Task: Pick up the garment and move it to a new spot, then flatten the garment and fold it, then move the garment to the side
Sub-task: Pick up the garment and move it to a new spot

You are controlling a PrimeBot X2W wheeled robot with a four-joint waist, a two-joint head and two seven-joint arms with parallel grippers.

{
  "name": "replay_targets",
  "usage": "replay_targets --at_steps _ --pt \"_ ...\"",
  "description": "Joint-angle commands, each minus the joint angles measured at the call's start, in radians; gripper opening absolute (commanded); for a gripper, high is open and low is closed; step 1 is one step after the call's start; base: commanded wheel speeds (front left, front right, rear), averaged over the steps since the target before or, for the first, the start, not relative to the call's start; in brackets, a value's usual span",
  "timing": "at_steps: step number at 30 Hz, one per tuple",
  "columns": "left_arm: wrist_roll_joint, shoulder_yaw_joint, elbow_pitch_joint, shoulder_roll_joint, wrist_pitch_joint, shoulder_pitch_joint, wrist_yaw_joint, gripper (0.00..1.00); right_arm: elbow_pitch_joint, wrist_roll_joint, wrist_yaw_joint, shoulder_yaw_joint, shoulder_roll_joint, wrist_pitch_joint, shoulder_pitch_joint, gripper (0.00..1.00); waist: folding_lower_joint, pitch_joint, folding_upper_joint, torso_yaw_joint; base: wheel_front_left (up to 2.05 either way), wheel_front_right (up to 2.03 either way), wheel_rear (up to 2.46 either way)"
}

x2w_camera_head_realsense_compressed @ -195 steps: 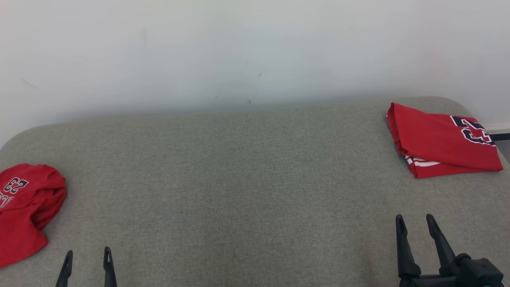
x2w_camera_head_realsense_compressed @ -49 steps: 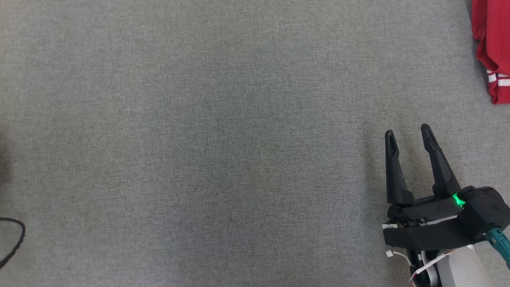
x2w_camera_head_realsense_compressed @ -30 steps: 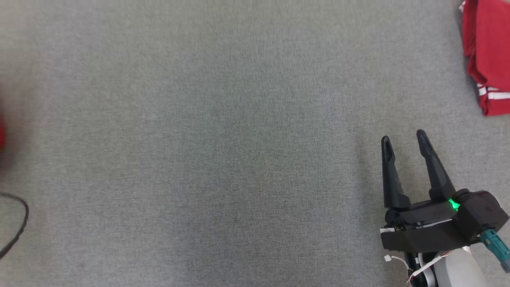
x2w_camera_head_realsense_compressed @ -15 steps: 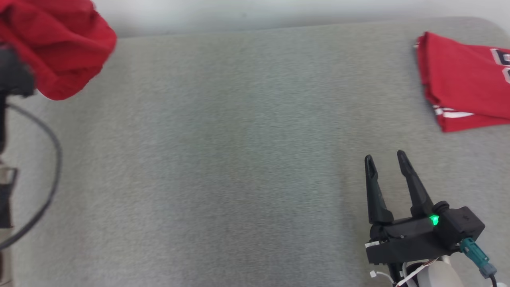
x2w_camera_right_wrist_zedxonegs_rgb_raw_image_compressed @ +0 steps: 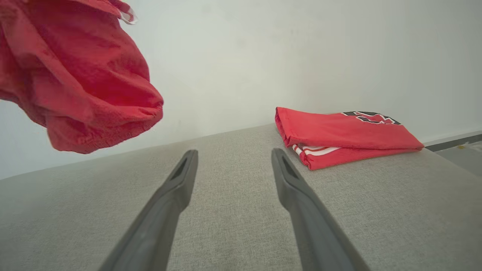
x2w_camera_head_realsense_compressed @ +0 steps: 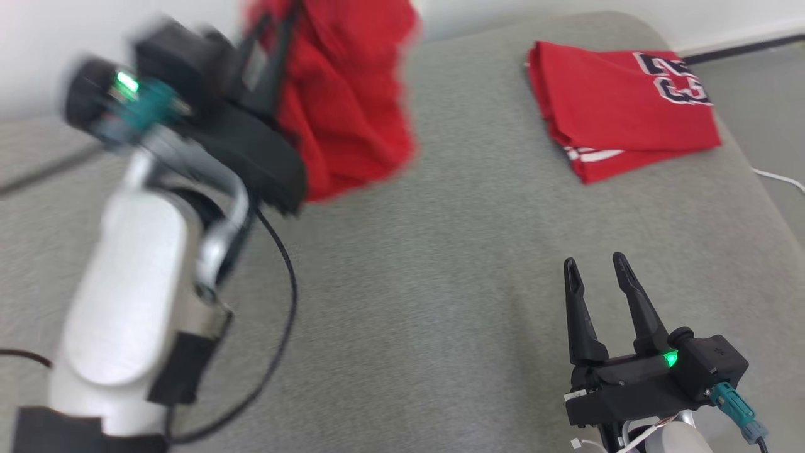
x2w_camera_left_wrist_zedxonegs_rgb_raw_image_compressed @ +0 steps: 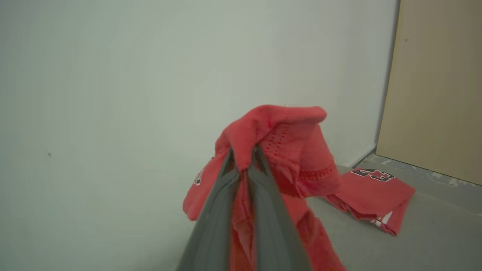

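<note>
The left gripper [x2w_camera_left_wrist_zedxonegs_rgb_raw_image_compressed: 244,152] has its two fingers pressed together on a bunched fold of the crumpled red jersey [x2w_camera_left_wrist_zedxonegs_rgb_raw_image_compressed: 286,143], with cloth squeezed between them and spilling over the tips. The rest of the jersey hangs below in loose folds, lifted clear of the grey upholstered surface [x2w_camera_head_realsense_compressed: 440,283]. The right gripper [x2w_camera_head_realsense_compressed: 594,262] has its fingers wide apart with nothing between them. It sits low over the near right of the surface, well apart from the hanging cloth.

The pick-up looks done, and the carry to a new spot appears to be under way. Setting the jersey down, flattening it, folding it and moving it aside are all left. A folded red jersey [x2w_camera_head_realsense_compressed: 622,107] lies at the far right corner, probably a finished piece.

The left wrist view gives the pinch sharply, with the mesh trim at the hem and a tan panel [x2w_camera_left_wrist_zedxonegs_rgb_raw_image_compressed: 437,94] beside the white wall [x2w_camera_left_wrist_zedxonegs_rgb_raw_image_compressed: 113,75]. The head view smears the left arm with blur, but it places the jersey over the far middle of the surface and both arms relative to it. From its low angle, the right wrist view shows open air between the lowest fold and the surface.
</note>
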Motion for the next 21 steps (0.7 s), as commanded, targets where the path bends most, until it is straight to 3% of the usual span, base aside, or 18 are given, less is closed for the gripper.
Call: replay_targets --at_steps 1,9,15,16,17,21 --pt "0.008 -0.014 0.013 -0.002 -0.006 0.027 -0.004 0.00 0.000 0.011 -0.003 0.002 0.007 0.000 0.002 1.00 0.0001 0.006 0.0000 -0.044 0.00 0.00 0.00" --pt "0.034 -0.074 0.182 -0.022 -0.085 0.201 0.039 0.00 0.005 0.011 -0.003 0.005 0.014 0.000 -0.002 1.00 0.0001 0.010 0.0000 -0.080 0.00 0.00 0.00" --pt "0.026 -0.093 0.338 -0.045 -0.155 0.311 0.062 0.00 0.016 0.011 -0.003 -0.005 0.016 0.000 0.011 1.00 0.0001 -0.001 0.0000 -0.061 0.00 0.00 0.00" --pt "0.024 -0.101 0.359 -0.056 -0.166 0.322 0.058 0.05 0.017 0.010 -0.003 -0.009 0.015 0.000 0.013 1.00 0.0001 -0.004 0.0000 -0.052 0.00 0.00 0.00" --pt "0.019 -0.106 0.372 -0.065 -0.178 0.328 0.055 1.00 0.019 0.010 -0.003 -0.007 0.015 0.000 0.013 1.00 0.0001 -0.007 0.0000 -0.045 0.00 0.00 0.00" --pt "0.015 -0.125 0.386 -0.086 -0.249 0.316 0.047 1.00 0.022 0.008 -0.003 -0.009 0.008 0.000 0.020 1.00 0.0001 -0.033 0.0000 -0.003 0.00 0.00 0.00"
